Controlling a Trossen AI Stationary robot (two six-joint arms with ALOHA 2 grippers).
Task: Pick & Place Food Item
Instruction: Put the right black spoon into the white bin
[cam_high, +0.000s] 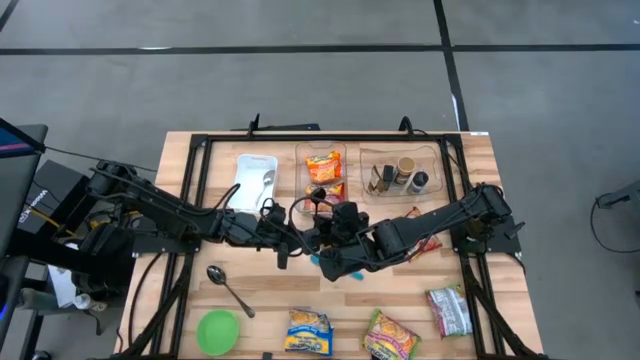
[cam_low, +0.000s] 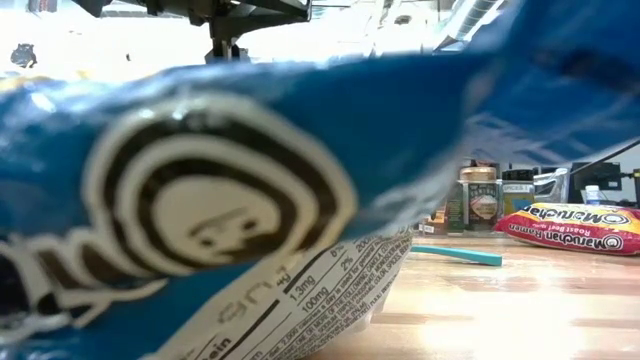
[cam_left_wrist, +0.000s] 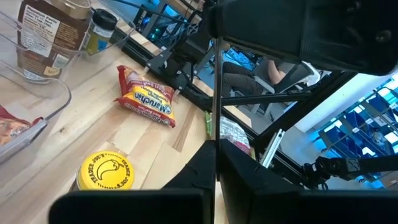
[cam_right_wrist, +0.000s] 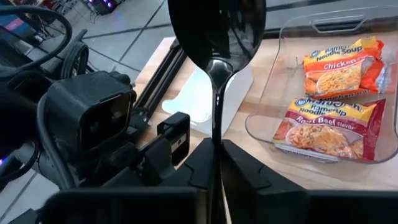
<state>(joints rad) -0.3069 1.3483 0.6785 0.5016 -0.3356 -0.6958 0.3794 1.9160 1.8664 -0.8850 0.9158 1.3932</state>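
A shiny metal spoon (cam_right_wrist: 215, 37) is held above the middle of the table, where my left gripper (cam_high: 298, 240) and my right gripper (cam_high: 326, 238) meet. Both are shut on its thin handle. Ramen packets lie at the table's near edge (cam_high: 308, 332), (cam_high: 390, 338), (cam_high: 448, 310). Two more, chicken (cam_right_wrist: 341, 62) and roast beef (cam_right_wrist: 329, 124), lie flat in a clear bin (cam_high: 322, 172) at the far side. A red ramen packet (cam_left_wrist: 146, 99) lies on the wood near a yellow-lidded jar (cam_left_wrist: 106, 171). My left gripper pinches the spoon's thin handle (cam_left_wrist: 216, 134) between its two fingers. From there the handle runs straight on to my right gripper's dark body, clear of the table. My right gripper pinches the handle (cam_right_wrist: 216, 134) between its two fingers, below the bowl. The bowl (cam_right_wrist: 215, 37) stands out beyond the fingertips. The spoon is lifted clear of the table.
A white tray (cam_high: 256, 180) holding a spoon and a clear bin of spice jars (cam_high: 400, 178) stand at the far side. A second spoon (cam_high: 230, 290) and a green bowl (cam_high: 218, 330) lie near left. A blue packet (cam_low: 250, 200) fills the low view. A teal stick (cam_low: 455, 255) lies beyond it.
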